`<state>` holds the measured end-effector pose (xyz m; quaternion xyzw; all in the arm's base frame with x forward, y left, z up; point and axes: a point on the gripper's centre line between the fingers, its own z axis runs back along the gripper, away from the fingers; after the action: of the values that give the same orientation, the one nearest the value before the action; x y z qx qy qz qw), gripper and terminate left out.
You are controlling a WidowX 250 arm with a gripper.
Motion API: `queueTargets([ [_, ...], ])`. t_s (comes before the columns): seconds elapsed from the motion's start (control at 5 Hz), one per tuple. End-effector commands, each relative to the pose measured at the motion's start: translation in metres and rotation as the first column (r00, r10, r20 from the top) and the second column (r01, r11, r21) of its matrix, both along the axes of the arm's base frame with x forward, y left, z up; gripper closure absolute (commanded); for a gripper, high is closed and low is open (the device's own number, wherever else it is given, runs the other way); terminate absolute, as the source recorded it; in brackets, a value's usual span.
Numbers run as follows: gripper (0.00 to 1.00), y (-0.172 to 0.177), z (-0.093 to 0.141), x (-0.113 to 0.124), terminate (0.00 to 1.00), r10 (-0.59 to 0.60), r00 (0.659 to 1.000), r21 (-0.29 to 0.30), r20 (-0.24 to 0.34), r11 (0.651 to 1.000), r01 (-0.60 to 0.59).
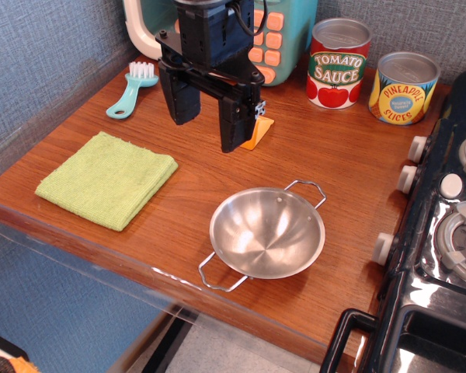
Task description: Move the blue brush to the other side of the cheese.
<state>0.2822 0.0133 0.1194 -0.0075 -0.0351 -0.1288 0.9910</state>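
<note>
The blue brush point(133, 88) lies on the wooden table at the back left, bristles toward the back wall and loop handle toward the front left. The orange cheese wedge point(259, 132) sits near the table's middle back, partly hidden behind my gripper's right finger. My gripper point(207, 123) hangs open and empty above the table between the brush and the cheese, its right finger right in front of the cheese, its left finger to the right of the brush.
A green cloth point(107, 179) lies at the front left. A steel two-handled bowl point(267, 232) sits front centre. A tomato sauce can point(339, 63) and a pineapple can point(403, 88) stand at the back right. A toy stove point(443, 233) borders the right; a teal toy appliance point(276, 35) stands behind.
</note>
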Motion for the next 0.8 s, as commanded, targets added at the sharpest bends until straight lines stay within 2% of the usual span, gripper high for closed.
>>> queueTargets([
  [0.0,0.0,0.0,0.0,0.0,0.0,0.0,1.0,0.0,0.0,1.0,0.0],
  [0.2,0.0,0.026,0.0,0.011,0.0,0.074,0.997,0.027,0.018,0.997,-0.075],
  [0.4,0.0,0.07,0.003,0.03,0.0,0.202,0.978,0.052,0.058,0.977,-0.205],
  [0.6,0.0,0.119,0.0,0.051,0.0,0.34,0.937,0.065,0.085,0.936,-0.345],
])
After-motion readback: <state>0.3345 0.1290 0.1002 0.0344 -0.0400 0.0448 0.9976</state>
